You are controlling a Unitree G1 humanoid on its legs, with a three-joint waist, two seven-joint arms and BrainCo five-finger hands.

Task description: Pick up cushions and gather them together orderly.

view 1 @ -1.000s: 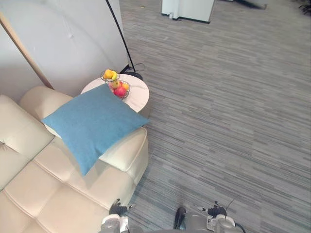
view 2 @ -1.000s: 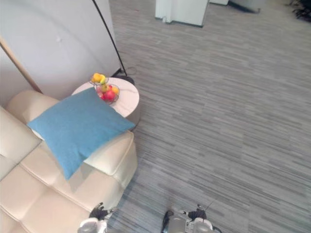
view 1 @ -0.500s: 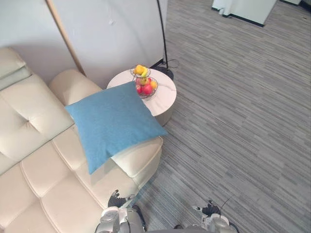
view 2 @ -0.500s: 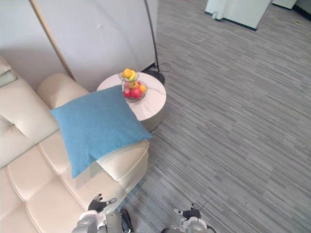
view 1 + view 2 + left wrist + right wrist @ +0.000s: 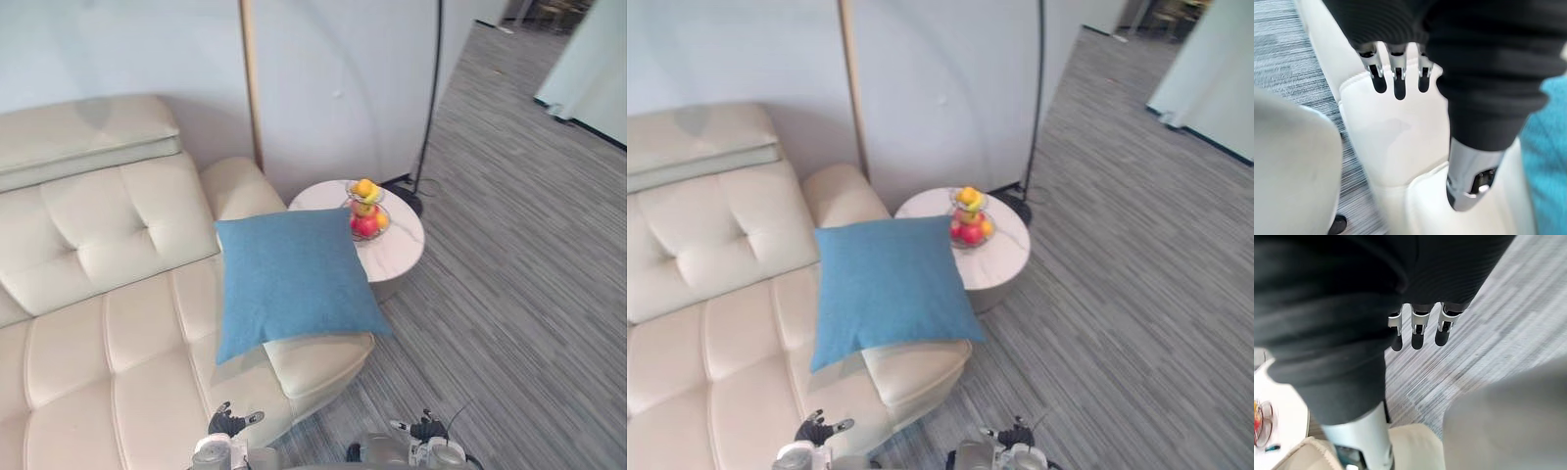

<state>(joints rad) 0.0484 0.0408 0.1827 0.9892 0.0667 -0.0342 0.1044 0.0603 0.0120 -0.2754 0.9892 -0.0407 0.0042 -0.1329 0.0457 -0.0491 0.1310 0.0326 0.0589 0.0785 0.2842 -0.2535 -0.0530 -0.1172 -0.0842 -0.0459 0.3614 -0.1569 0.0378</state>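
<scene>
A square blue cushion lies tilted over the right armrest of the cream sofa, with one corner hanging past the armrest toward the floor. My left hand hangs low beside the sofa's front, fingers straight and empty; the cushion's blue edge shows past its thumb. It appears at the bottom edge of the left eye view as well, left hand. My right hand hangs over the grey floor, fingers straight, holding nothing. Both hands are well below and in front of the cushion.
A round white side table with a wire basket of fruit stands right behind the cushion. A wooden pole and a black floor lamp stem rise by the wall. Grey striped carpet stretches to the right.
The whole picture has swung left, bringing the sofa's backrest and wall into view: the camera moved. The cushion stays on the armrest. Both hands still hang low and empty.
</scene>
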